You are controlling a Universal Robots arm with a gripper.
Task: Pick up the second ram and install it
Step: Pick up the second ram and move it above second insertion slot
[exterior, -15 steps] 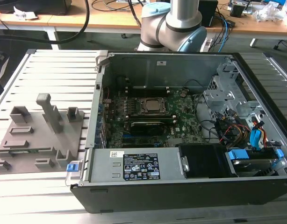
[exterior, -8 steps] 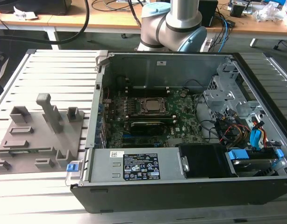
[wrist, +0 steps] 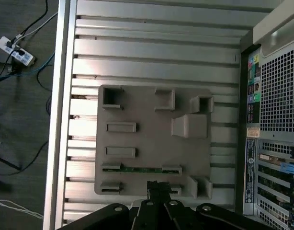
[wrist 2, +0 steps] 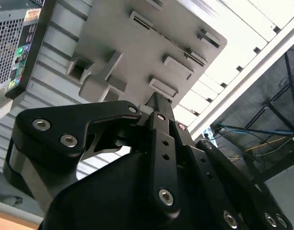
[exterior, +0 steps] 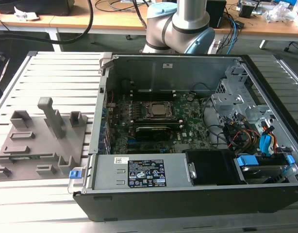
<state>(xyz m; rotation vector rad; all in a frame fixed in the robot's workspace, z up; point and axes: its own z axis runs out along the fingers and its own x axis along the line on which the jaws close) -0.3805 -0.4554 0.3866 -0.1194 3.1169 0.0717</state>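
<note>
The second ram (wrist: 142, 169) is a thin green stick lying in a slot between two holders on the grey fixture plate (wrist: 152, 139). In the first wrist view my gripper (wrist: 159, 188) hangs above the plate's edge, just beside the ram's slot and apart from it, and its fingers look shut with nothing between them. In the second wrist view the black gripper (wrist 2: 154, 101) points at the same plate (wrist 2: 152, 43). In the exterior view the fixture plate (exterior: 42, 143) lies on the slatted table at the exterior view's left of the open computer case (exterior: 105, 160).
The open case holds a motherboard (exterior: 188, 126) with a silver-topped CPU (exterior: 156, 110), a power supply (exterior: 144, 171) at the front and cables (exterior: 241, 133) on the exterior view's right. The case's rear panel (wrist: 276, 120) stands close beside the fixture. A tall grey post rises from the plate.
</note>
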